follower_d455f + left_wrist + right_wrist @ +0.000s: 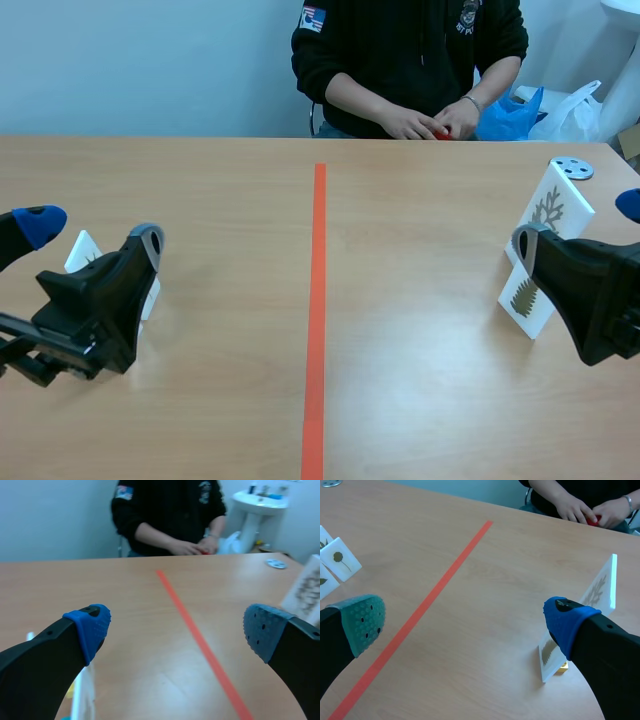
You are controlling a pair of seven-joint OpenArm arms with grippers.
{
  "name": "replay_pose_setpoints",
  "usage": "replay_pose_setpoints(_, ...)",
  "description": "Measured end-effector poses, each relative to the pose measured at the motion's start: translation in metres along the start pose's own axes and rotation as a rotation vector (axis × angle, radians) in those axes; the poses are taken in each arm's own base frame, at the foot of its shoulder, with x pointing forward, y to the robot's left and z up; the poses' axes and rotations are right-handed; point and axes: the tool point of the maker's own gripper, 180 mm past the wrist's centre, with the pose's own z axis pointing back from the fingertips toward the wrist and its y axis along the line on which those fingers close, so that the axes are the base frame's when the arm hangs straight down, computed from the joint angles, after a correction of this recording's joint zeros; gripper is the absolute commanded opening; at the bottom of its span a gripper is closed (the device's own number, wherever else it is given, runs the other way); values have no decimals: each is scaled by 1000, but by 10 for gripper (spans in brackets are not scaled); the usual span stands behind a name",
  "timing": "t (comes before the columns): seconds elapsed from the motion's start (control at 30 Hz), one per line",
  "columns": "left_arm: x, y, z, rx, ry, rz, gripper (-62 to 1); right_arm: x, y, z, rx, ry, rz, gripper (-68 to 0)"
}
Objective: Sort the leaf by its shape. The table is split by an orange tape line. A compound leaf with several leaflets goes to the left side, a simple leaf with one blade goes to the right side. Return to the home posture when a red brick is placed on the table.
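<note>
Two white leaf cards stand right of the orange tape line point(318, 300): a rear card point(550, 208) with a branching leaf and a front card point(524, 296) with a feathery leaf. My right gripper point(578, 222) hangs open just beside them; in the right wrist view the front card point(549, 656) is next to my blue fingertip point(567, 621). On the left side, a white card point(83, 250) stands behind my open left gripper point(95, 235). The right wrist view shows a left-side card point(339, 557) bearing a single round blade. Neither gripper point(177, 625) point(465, 615) holds anything.
A person sits across the table, both hands around a small red thing point(441, 132) at the far edge. A grey disc point(572, 168) lies at the far right. Blue and white bags point(520, 112) sit beyond the table.
</note>
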Motion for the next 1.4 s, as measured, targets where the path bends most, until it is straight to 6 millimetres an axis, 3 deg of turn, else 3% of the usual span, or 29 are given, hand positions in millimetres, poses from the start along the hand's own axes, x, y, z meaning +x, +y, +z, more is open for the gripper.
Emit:
replay_pose_setpoints(0.1,3,-28,8,-116,58,8,14,-1,0,0,0,4,0,4)
replay_pose_setpoints(0.3,-5,-54,21,-205,243,-31,14,-4,5,0,28,25,3,4)
replay_pose_setpoints(0.5,8,-50,15,-158,226,-17,14,-5,5,0,30,29,4,4)
replay_pose_setpoints(1.4,6,-48,15,-148,230,-17,14,-1,5,0,30,3,3,4)
